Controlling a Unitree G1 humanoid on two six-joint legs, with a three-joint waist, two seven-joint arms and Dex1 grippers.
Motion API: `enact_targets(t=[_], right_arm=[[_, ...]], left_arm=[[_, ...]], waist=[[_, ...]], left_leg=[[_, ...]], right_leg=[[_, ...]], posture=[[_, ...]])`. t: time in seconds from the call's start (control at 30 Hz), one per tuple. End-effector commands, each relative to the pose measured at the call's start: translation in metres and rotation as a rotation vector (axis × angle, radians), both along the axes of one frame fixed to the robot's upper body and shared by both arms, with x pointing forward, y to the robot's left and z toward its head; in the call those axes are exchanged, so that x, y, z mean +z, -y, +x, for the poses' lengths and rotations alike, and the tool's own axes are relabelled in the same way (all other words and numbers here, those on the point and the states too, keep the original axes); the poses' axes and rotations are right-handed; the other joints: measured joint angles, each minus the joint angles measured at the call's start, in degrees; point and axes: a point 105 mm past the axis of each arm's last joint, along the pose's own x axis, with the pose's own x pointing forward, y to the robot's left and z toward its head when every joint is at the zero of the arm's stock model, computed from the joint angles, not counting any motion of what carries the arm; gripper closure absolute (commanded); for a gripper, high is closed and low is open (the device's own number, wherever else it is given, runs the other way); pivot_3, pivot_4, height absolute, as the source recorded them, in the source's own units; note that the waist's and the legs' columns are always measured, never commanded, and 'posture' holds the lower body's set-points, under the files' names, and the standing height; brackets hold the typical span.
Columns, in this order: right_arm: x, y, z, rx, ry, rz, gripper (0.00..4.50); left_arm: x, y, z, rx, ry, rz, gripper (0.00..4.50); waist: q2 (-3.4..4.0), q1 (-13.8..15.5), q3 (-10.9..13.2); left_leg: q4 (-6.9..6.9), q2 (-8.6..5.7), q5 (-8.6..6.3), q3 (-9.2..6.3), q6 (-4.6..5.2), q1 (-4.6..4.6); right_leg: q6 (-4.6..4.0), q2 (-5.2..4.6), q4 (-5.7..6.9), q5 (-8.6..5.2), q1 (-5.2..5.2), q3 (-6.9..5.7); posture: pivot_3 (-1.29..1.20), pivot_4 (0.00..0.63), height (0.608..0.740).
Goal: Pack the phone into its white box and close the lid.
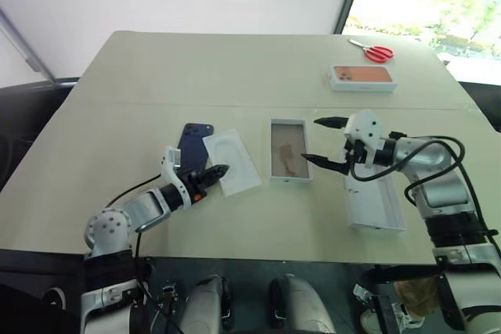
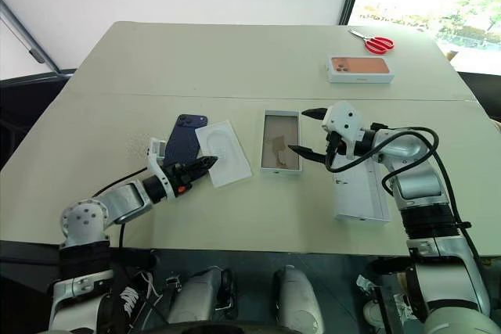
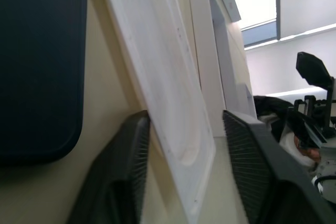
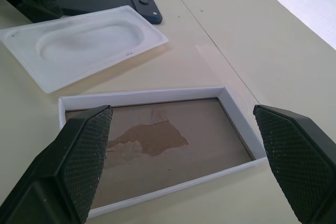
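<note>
Phone: slim dark navy smartphone (image 2: 184, 135) lies back-up on the beige table (image 2: 235, 68), camera cluster at its far corner, partly tucked under the thin white moulded insert with the rounded recess (image 2: 223, 152).
Box base: low-walled white cardboard box with a torn brownish floor (image 2: 280, 152) sits empty, near the insert but apart from it.
Lid: shallow white cover (image 2: 360, 193) lies open side up under the right arm, well clear of the base.
Left gripper (image 2: 199, 167): jaws narrowed around the near edge of the insert, one finger on each side; whether the pads are actually biting on it I cannot tell from the wrist view.
Right gripper (image 2: 302, 131): jaws spread wide, empty, hanging just beside the base's right wall.
Risk, insert: if it is lifted or dragged, it may pull the phone along, since the two overlap.
Risk, base: a small inward drift of the right fingers could nudge the light cardboard out of line.
Writing: none legible; the far white box with the orange phone picture (image 2: 360, 69) shows a picture only, near red-handled scissors (image 2: 374, 41).
</note>
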Motion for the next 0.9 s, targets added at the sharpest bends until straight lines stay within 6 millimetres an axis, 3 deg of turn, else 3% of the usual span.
enact_targets(t=[0.03,0.3,0.43,0.73,0.9], right_arm=[[0.012,-0.002,-0.001,0.004,0.05,0.014,0.0],[0.014,-0.002,0.001,0.002,0.058,0.013,0.0],[0.013,-0.002,0.001,0.001,0.056,0.013,0.0],[0.013,-0.004,-0.001,0.007,0.047,0.023,0.0],[0.01,-0.025,-0.02,0.116,-0.038,0.066,0.0]], left_arm=[[0.007,-0.002,0.0,-0.003,0.016,-0.016,3.34],[0.004,-0.003,-0.001,0.007,0.023,-0.005,3.34],[0.002,-0.006,0.002,0.035,0.014,0.001,4.44],[0.013,-0.012,0.005,0.036,0.047,-0.012,4.44],[0.029,-0.032,0.007,0.054,0.099,0.006,4.44]], waist=[[0.0,0.0,0.0],[-0.01,0.0,0.0],[0.02,0.0,0.0],[0.02,0.0,0.0],[-0.02,-0.2,0.0]], left_leg=[[0.0,0.0,0.0,0.0,0.0,0.01],[-0.01,0.01,-0.01,0.0,-0.01,0.0],[-0.02,0.01,-0.01,-0.01,-0.01,0.01],[-0.04,0.02,-0.01,-0.01,0.0,0.03],[-0.1,0.06,-0.01,-0.01,-0.01,0.03]], right_leg=[[0.0,0.0,0.0,0.0,0.0,0.0],[-0.01,0.0,-0.02,0.0,0.0,0.0],[-0.02,0.0,-0.03,-0.01,0.0,0.01],[-0.03,0.0,-0.03,-0.01,0.01,0.01],[-0.03,0.0,-0.04,-0.01,-0.03,0.0]], posture=[[0.0,0.15,0.74],[0.0,0.15,0.74],[0.0,0.15,0.74],[0.0,0.15,0.74],[0.0,0.15,0.74]])
